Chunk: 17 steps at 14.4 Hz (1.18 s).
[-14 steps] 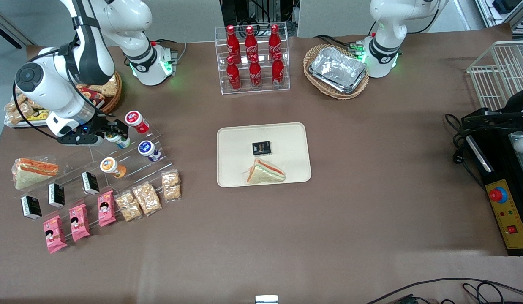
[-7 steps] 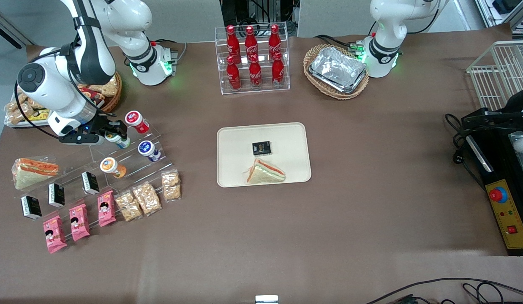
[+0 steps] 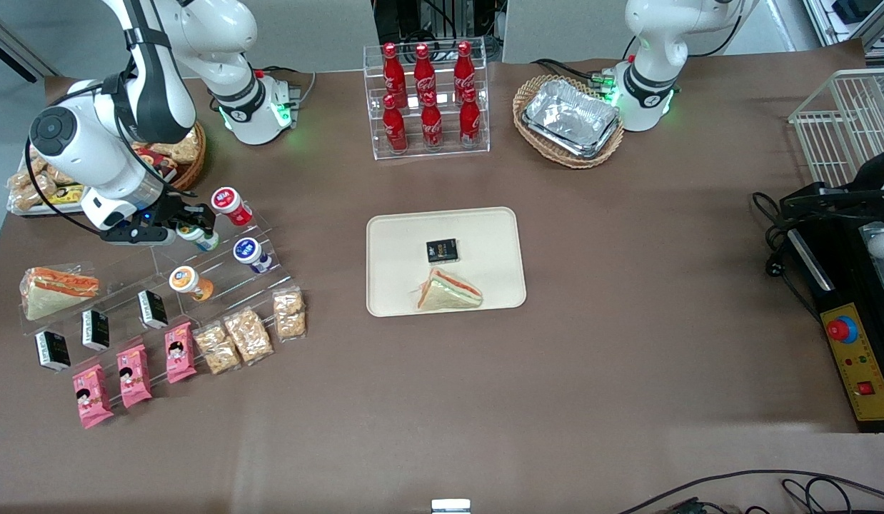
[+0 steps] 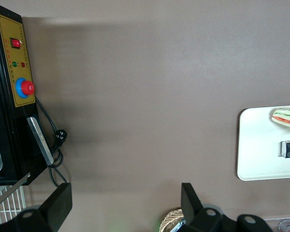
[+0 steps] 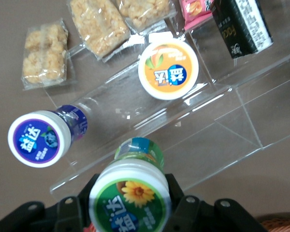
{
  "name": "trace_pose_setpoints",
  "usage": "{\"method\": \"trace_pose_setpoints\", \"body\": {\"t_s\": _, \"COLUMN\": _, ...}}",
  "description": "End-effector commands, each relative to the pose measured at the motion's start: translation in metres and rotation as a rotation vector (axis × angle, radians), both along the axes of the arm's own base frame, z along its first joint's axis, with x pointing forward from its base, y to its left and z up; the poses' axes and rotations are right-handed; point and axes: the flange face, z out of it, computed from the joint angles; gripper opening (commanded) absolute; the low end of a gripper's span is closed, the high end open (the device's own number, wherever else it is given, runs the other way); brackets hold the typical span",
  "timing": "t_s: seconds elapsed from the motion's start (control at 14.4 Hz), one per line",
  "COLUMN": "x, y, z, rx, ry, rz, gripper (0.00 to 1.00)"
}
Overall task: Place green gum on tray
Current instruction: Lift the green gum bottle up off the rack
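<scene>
The green gum (image 3: 191, 230), a white tub with a green-rimmed lid, lies on the upper step of a clear stepped stand (image 3: 221, 268) at the working arm's end of the table. My right gripper (image 3: 187, 225) is at it. In the right wrist view the gum's lid (image 5: 130, 202) fills the gap of the gripper (image 5: 130, 193), with a black finger (image 5: 173, 189) pressed against each side. The cream tray (image 3: 485, 228) lies in the middle of the table, apart from the gripper; it bears a black packet (image 3: 442, 250) and a sandwich (image 3: 448, 291).
A red-lidded tub (image 3: 228, 201), a blue-lidded tub (image 3: 248, 251) and an orange-lidded tub (image 3: 185, 280) lie on the same stand near the gum. Snack packets (image 3: 248, 334) lie nearer the front camera. A rack of red bottles (image 3: 428, 100) and a wicker basket with foil trays (image 3: 570, 118) stand farther back.
The right arm has shifted very slightly. The gripper stays at the green gum on the stand, and the gum has barely moved.
</scene>
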Motion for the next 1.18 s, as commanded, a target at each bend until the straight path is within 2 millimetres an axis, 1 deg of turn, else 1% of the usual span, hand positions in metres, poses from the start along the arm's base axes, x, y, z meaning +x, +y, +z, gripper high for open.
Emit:
{"method": "trace_pose_setpoints", "body": {"t_s": 0.0, "x": 0.012, "y": -0.006, "z": 0.048, "rx": 0.014, "ry": -0.065, "rz": -0.014, "gripper": 0.42}}
{"method": "trace_pose_setpoints", "body": {"t_s": 0.14, "x": 0.025, "y": -0.005, "z": 0.086, "rx": 0.018, "ry": -0.067, "rz": -0.015, "gripper": 0.42}}
{"method": "trace_pose_setpoints", "body": {"t_s": 0.35, "x": 0.043, "y": -0.002, "z": 0.156, "rx": 0.029, "ry": -0.051, "rz": -0.008, "gripper": 0.41}}
{"method": "trace_pose_setpoints", "body": {"t_s": 0.42, "x": 0.050, "y": 0.002, "z": 0.177, "rx": 0.035, "ry": -0.033, "rz": -0.018, "gripper": 0.41}}
{"method": "trace_pose_setpoints", "body": {"t_s": 0.56, "x": 0.061, "y": 0.020, "z": 0.205, "rx": 0.052, "ry": 0.017, "rz": -0.098, "gripper": 0.40}}
{"method": "trace_pose_setpoints", "body": {"t_s": 0.63, "x": 0.062, "y": 0.041, "z": 0.216, "rx": 0.066, "ry": 0.025, "rz": -0.112, "gripper": 0.40}}
{"method": "trace_pose_setpoints", "body": {"t_s": 0.7, "x": 0.061, "y": 0.067, "z": 0.223, "rx": 0.077, "ry": 0.022, "rz": -0.130, "gripper": 0.39}}
{"method": "trace_pose_setpoints", "body": {"t_s": 0.77, "x": 0.058, "y": 0.094, "z": 0.223, "rx": 0.079, "ry": 0.033, "rz": -0.170, "gripper": 0.39}}
{"method": "trace_pose_setpoints", "body": {"t_s": 0.84, "x": 0.053, "y": 0.127, "z": 0.224, "rx": 0.076, "ry": 0.040, "rz": -0.217, "gripper": 0.37}}
{"method": "trace_pose_setpoints", "body": {"t_s": 0.91, "x": 0.050, "y": 0.167, "z": 0.215, "rx": 0.067, "ry": 0.056, "rz": -0.221, "gripper": 0.36}}
{"method": "trace_pose_setpoints", "body": {"t_s": 0.97, "x": 0.043, "y": 0.202, "z": 0.209, "rx": 0.062, "ry": 0.060, "rz": -0.204, "gripper": 0.35}}
{"method": "trace_pose_setpoints", "body": {"t_s": 1.04, "x": 0.039, "y": 0.227, "z": 0.201, "rx": 0.064, "ry": 0.062, "rz": -0.194, "gripper": 0.32}}
{"method": "trace_pose_setpoints", "body": {"t_s": 1.11, "x": 0.040, "y": 0.248, "z": 0.185, "rx": 0.063, "ry": 0.074, "rz": -0.197, "gripper": 0.32}}
